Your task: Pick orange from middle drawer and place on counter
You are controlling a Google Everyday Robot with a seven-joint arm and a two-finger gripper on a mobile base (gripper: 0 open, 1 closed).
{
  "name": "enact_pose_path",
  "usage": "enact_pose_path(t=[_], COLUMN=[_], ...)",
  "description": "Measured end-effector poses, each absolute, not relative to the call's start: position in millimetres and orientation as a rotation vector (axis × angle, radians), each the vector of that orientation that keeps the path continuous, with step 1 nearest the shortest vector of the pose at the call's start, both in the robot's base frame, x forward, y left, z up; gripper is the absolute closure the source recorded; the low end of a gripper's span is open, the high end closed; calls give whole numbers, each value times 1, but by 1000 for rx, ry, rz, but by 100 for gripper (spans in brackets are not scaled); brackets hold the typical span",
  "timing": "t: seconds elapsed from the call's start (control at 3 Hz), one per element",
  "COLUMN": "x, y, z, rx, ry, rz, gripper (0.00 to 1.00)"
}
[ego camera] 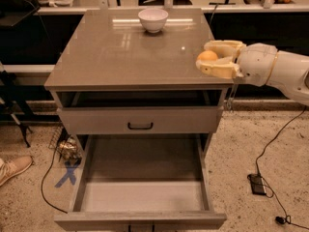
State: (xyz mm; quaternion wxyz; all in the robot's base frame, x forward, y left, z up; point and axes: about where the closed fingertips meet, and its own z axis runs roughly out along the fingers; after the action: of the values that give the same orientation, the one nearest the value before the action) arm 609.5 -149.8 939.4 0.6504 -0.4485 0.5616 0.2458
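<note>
The orange (207, 56) is small and round, held between the cream fingers of my gripper (210, 58) over the right edge of the counter (125, 52). The gripper is shut on it and reaches in from the right on a white arm. The counter is a glossy taupe-grey slab on top of the cabinet. The middle drawer (141, 197) is pulled wide open below, with a bare floor and nothing in it.
A white bowl (153, 19) stands at the back of the counter. The upper drawer front with a black handle (140, 126) is closed. Cables and a power brick (257, 183) lie on the floor at the right. A shoe (12, 169) shows at the left.
</note>
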Motion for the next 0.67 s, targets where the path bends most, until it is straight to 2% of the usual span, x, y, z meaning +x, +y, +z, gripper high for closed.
enact_pose_path(t=[0.67], x=[675], y=[-105], z=[952], rx=[-995], ry=[1288], rz=[537], gripper=[100])
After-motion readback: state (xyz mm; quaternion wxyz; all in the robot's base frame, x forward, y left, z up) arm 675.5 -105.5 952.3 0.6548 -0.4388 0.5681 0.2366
